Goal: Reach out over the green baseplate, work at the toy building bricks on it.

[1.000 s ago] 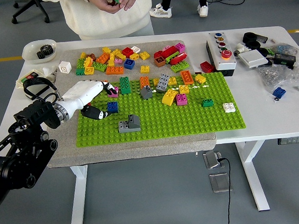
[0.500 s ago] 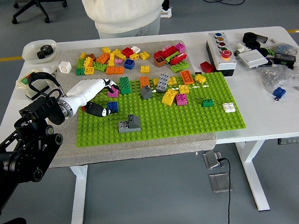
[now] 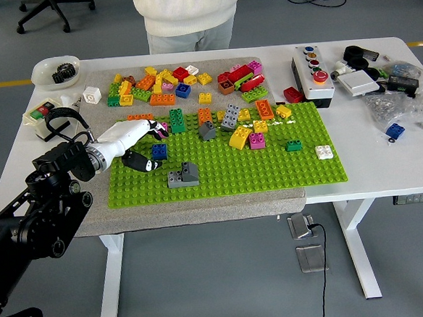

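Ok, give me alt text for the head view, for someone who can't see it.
The robot's left hand reaches over the green baseplate, fingertips at a pink brick beside a blue brick. Loose bricks lie beyond; a person stands opposite.

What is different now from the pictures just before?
The person in the cream sweater moved right along the far side, and their hands, which held a small green piece, are gone from view. The robot's white left hand shifted only slightly over the green baseplate's left end, beside the blue brick. The bricks stayed put.
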Controlling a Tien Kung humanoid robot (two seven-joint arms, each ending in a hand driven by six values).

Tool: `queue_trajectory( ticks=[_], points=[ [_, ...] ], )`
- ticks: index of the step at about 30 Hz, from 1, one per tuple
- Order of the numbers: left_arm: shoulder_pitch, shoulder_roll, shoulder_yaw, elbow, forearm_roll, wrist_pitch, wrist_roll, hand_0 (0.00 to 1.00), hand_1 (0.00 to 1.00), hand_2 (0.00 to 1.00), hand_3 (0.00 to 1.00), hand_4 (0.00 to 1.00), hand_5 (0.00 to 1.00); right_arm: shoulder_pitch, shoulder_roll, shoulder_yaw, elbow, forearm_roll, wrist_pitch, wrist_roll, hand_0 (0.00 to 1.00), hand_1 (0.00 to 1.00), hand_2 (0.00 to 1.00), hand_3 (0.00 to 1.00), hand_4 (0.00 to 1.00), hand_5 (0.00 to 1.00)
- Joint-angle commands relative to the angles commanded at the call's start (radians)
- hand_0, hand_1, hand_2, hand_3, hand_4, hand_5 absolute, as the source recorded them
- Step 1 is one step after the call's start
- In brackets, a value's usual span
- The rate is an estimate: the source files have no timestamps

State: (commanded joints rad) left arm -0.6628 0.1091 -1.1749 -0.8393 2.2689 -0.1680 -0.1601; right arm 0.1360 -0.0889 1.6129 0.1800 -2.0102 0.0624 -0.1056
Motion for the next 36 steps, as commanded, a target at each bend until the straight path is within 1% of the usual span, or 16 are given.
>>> queue_trajectory(
  ticks=[5,14,15,20,21,26,27,36],
  points=[
    [-0.010,-0.001,0.002,0.027,0.000,0.004,-0.002,0.791,0.766,0.699,0.707,0.780,0.129,-0.001,0.000,-0.001,0.000,-0.001,0.000,0.000,0.737,0.615,0.635,0.542,0.770,0.491],
    [-0.022,0.004,0.009,0.052,0.000,0.015,-0.004,0.790,0.764,0.684,0.694,0.764,0.132,-0.002,0.001,-0.004,0.000,-0.003,0.001,0.001,0.736,0.615,0.635,0.542,0.770,0.492],
    [-0.024,0.004,0.010,0.054,0.000,0.016,-0.004,0.787,0.758,0.672,0.670,0.745,0.141,-0.002,0.001,-0.004,0.000,-0.003,0.001,0.001,0.736,0.615,0.635,0.542,0.769,0.491],
    [-0.034,0.005,0.016,0.067,0.000,0.017,-0.003,0.787,0.758,0.672,0.670,0.745,0.141,-0.001,0.000,-0.006,0.000,-0.004,0.002,0.001,0.736,0.615,0.635,0.542,0.769,0.491],
    [-0.036,0.005,0.018,0.069,0.000,0.017,-0.003,0.784,0.754,0.655,0.646,0.717,0.135,-0.001,0.000,-0.006,0.000,-0.004,0.002,0.001,0.737,0.616,0.635,0.541,0.769,0.491],
    [-0.042,0.002,0.026,0.081,0.000,0.016,-0.002,0.784,0.754,0.655,0.646,0.717,0.135,-0.001,-0.001,-0.006,0.000,-0.005,0.002,0.001,0.737,0.616,0.635,0.541,0.769,0.491],
    [-0.044,0.000,0.028,0.083,0.000,0.016,-0.002,0.781,0.757,0.672,0.661,0.742,0.151,0.000,-0.001,-0.006,0.000,-0.004,0.002,0.001,0.736,0.615,0.635,0.541,0.769,0.491],
    [-0.054,-0.007,0.035,0.101,0.000,0.026,0.001,0.782,0.757,0.671,0.664,0.743,0.154,0.000,-0.001,-0.007,0.000,-0.003,0.002,0.001,0.737,0.615,0.635,0.541,0.769,0.490]
  ],
)
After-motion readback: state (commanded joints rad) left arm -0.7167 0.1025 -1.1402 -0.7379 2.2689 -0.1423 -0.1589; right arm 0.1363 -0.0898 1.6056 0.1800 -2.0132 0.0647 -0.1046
